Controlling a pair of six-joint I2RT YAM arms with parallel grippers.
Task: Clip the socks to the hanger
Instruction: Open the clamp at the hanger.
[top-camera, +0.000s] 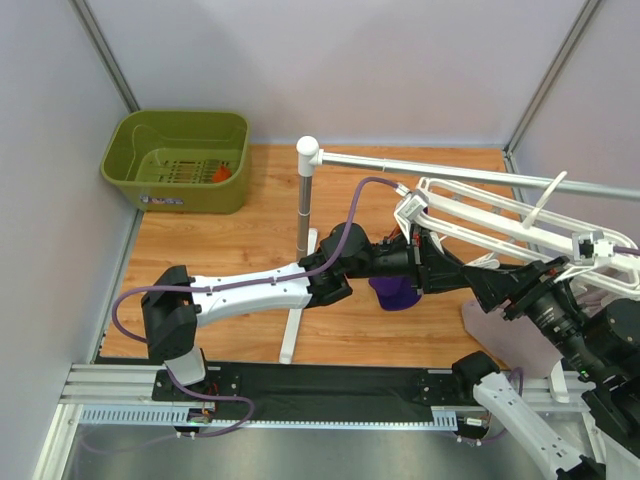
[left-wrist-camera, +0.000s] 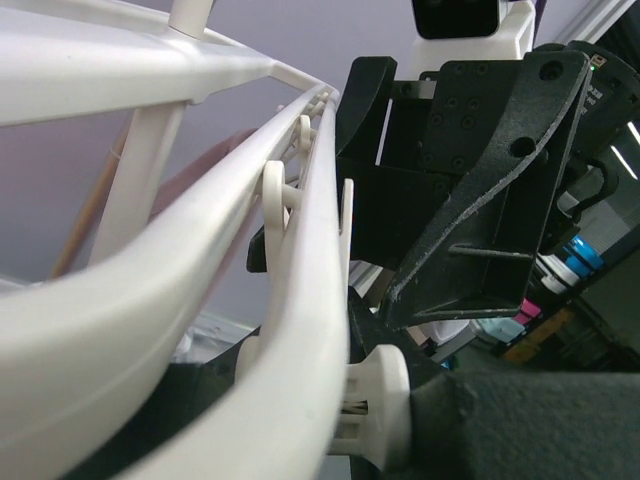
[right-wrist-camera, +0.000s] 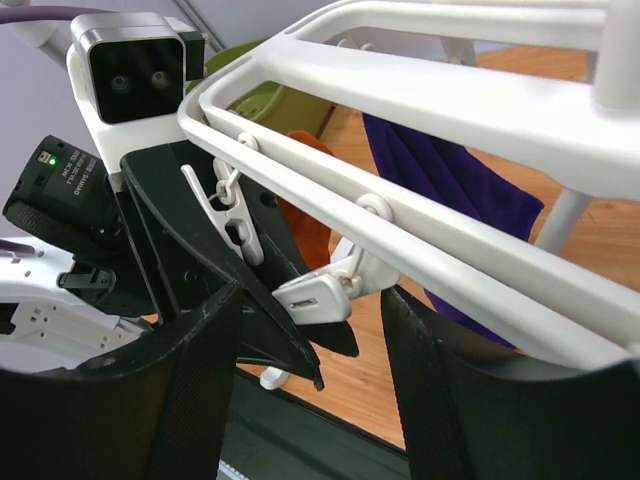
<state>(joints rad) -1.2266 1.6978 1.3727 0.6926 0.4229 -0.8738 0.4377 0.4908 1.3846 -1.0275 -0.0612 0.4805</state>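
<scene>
The hanger (right-wrist-camera: 450, 100) is hooked over the rail (top-camera: 430, 165) at the right of the table and tilted, so its clips dangle within reach of both arms. The right gripper (right-wrist-camera: 312, 300) is set under the frame w/ its fingers part open. One white clip (right-wrist-camera: 318, 297) is framed between them, presumably so it can be squeezed open. The left gripper (top-camera: 445, 268) is placed opposite, nose to nose w/ the right one, approx. level w/ the same row of clips. An orange sock (right-wrist-camera: 305, 190) is seen in the right wrist view just behind that clip, beside the left fingers and below the frame. It is prob. held up there to be fed into the clip, but the grip itself is hidden, so it cannot be told whether the left jaws are clamped or apart. In the left wrist view the frame rail, the right gripper's body and a white clip between the left fingers are shown close up, which settles nothing. A purple cloth (right-wrist-camera: 450, 190) is seen hanging below the frame, off to one side of the working clip. The second sock (top-camera: 222, 173) is found in the green basket (top-camera: 180, 195) at the far left corner, well apart from the hanger. Neither sock is seen clipped yet, so the task is judged to be at its first sock.
</scene>
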